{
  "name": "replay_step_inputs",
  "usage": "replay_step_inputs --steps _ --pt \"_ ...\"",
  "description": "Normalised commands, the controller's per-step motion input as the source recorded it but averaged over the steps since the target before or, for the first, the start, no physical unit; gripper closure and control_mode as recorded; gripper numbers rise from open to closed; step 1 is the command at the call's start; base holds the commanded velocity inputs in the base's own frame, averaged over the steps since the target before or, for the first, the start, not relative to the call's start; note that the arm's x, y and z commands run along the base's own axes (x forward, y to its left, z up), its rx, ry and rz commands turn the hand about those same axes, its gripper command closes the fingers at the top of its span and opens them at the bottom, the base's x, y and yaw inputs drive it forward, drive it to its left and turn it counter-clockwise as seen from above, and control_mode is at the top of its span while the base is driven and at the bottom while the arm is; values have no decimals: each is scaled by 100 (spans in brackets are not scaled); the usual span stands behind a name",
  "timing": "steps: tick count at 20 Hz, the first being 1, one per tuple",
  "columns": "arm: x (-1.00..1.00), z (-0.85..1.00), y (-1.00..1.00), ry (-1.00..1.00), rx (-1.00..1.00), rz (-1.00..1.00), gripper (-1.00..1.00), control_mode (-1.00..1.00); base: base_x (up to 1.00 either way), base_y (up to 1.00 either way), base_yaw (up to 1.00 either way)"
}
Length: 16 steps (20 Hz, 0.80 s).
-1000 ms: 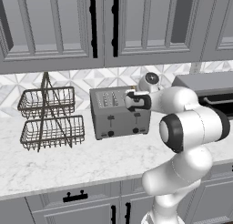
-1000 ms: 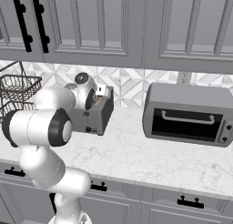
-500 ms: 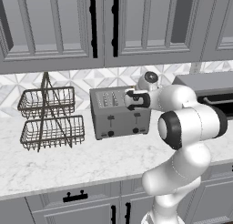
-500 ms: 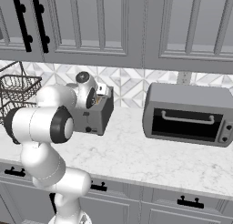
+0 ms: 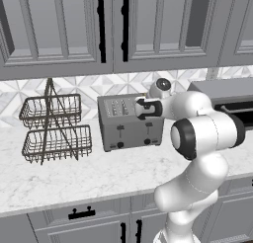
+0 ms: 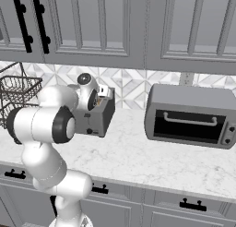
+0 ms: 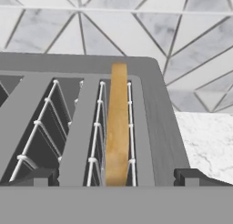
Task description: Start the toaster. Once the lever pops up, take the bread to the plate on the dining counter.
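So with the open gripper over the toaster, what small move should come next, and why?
Probably lower straight down: the gripper is open and straddles the bread, which stands in the toaster slot's wire guides.

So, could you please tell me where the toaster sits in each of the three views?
Left base view: toaster at centre, on the counter right of the wire basket rack.
Right base view: left of centre, partly behind the arm.
Hand view: seen from above, across the lower half.
Shared landmark: the patterned backsplash behind it.
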Motion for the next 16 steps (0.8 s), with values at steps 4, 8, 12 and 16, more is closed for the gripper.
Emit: replay_step_inputs --steps 4,8,12,16 --pt "6 0 0 0 0 0 -100 -100 0 0 0" --pt "1 0 0 0 0 0 -100 -100 0 0 0" --pt "2 0 0 0 0 0 -100 -100 0 0 0" --pt "2 0 0 0 0 0 -100 -100 0 0 0"
